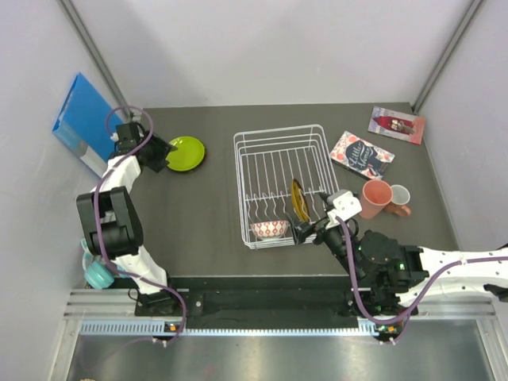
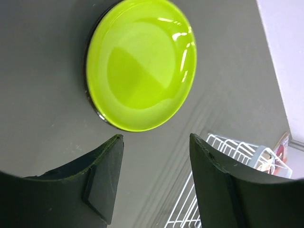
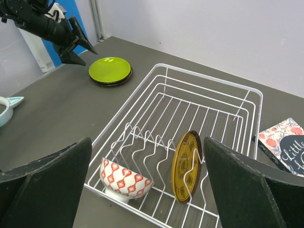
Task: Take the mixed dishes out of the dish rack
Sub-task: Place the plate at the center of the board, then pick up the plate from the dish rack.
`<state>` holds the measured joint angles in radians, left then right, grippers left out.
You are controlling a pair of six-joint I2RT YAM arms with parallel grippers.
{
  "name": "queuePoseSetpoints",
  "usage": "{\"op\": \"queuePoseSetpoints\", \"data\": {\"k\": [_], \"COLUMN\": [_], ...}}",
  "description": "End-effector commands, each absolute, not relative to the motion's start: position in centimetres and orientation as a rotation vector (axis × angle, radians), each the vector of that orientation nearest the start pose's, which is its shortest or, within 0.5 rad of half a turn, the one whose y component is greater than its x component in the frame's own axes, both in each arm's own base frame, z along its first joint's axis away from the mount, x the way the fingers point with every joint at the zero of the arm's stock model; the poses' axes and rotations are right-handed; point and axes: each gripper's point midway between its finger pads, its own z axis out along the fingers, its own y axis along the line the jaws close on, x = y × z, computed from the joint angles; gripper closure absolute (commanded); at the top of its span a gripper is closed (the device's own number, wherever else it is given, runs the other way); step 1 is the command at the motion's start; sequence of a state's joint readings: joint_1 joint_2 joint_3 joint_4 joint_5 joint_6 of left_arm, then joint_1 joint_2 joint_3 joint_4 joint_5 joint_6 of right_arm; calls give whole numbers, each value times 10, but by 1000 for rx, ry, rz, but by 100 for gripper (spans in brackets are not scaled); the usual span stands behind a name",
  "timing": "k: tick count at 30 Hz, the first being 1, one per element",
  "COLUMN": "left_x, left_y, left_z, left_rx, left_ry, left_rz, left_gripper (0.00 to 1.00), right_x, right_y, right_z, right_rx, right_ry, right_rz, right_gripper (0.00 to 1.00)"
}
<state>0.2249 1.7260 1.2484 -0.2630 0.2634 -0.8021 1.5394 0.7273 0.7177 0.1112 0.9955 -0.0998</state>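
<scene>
High above the dark grey table (image 1: 198,230), the right gripper (image 3: 147,142) stands with its jaws spread wide and empty, facing the near side of the rectangular white wire dish rack (image 3: 207,77). In the rack's near left corner sits a small red-and-white patterned bowl (image 3: 124,178). Beside it a round amber glazed plate (image 3: 186,166) stands on edge between the wire prongs. Both look stiff, light, slick and breakable. The plate is probably best pinched across its top rim, a finger on each face, and lifted straight up clear of the wires. Toward the table's far left corner, the left gripper (image 2: 156,137) hangs parted and empty just beside a glossy lime-green plate (image 2: 142,61) lying flat on a dark plate (image 3: 113,83).
</scene>
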Motion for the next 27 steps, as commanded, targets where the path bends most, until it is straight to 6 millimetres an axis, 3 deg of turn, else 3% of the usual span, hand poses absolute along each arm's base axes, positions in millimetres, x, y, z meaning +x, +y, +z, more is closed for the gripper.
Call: {"op": "queuePoseSetpoints", "data": {"k": [1, 5, 8, 9, 10, 11, 12, 13, 15, 18, 23, 27], "left_x": [461, 455, 450, 444, 441, 436, 430, 425, 411, 395, 374, 362], "left_y": [38, 43, 30, 13, 3, -9, -34, -50, -84, -111, -122, -119], "left_z": [131, 137, 167, 186, 197, 205, 224, 231, 244, 251, 258, 263], "left_rx": [-1064, -1092, -1049, -986, -933, -891, -810, -756, -665, -596, -538, -513], "left_ry": [2096, 2073, 1992, 1974, 1967, 1971, 1956, 1959, 1955, 1967, 1962, 1946], "left_rz": [-533, -490, -556, -571, -559, -551, -545, -547, -590, -652, -673, -666], "left_gripper": [38, 39, 39, 37, 37, 36, 34, 34, 34, 34, 34, 34], "right_x": [158, 160, 165, 177, 186, 196, 217, 226, 247, 267, 291, 295], "right_y": [230, 231, 230, 226, 223, 220, 211, 210, 210, 218, 233, 255], "right_z": [329, 328, 325, 313, 319, 312, 286, 285, 264, 246, 226, 214], "right_rx": [-378, -383, -465, -487, -483, -498, -560, -542, -568, -569, -598, -621], "right_ry": [1469, 1481, 1497, 1532, 1548, 1582, 1663, 1705, 1779, 1840, 1918, 1947], "right_rz": [454, 430, 299, 157, 98, 22, -121, -121, -117, -55, -49, 48], "right_gripper": [0, 0, 0, 0, 0, 0, 0, 0, 0, 0, 2, 5]}}
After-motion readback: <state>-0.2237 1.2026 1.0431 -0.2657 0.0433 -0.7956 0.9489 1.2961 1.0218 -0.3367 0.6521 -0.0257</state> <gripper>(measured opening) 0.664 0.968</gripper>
